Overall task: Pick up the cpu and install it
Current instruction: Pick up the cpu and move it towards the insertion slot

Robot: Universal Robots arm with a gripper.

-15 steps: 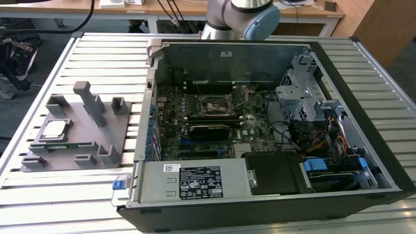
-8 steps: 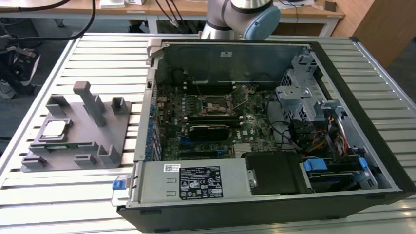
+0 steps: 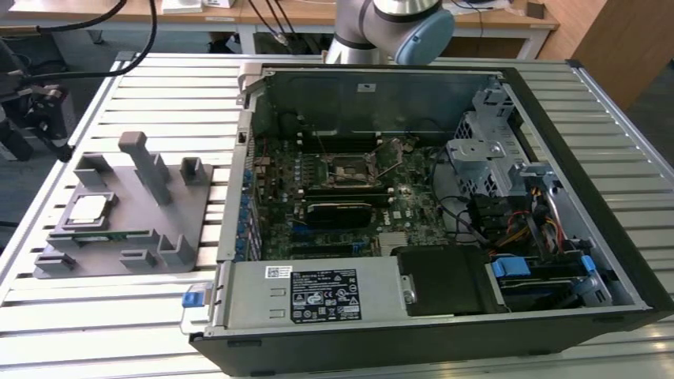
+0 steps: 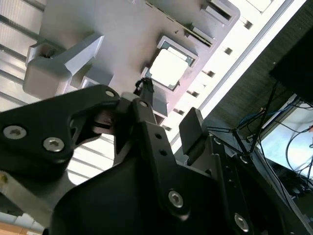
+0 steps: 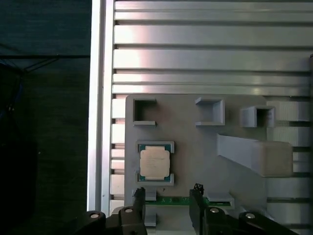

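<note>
Black two-fingered claw (image 5: 168, 196) hangs released and empty over the grey moulded parts tray (image 5: 195, 137). The small square silver-topped cpu (image 5: 155, 163) lies flat in its pocket there, slightly off the fingers' line. A clean pick likely needs centring, squaring to its edges and a straight descent.

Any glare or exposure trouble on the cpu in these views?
Second wrist view: the cpu is washed nearly white, the table edge blown out, the claw in dark silhouette. First wrist view: glare on the table slats, cpu tones intact. Exterior view: even light, no glare on it.
</note>
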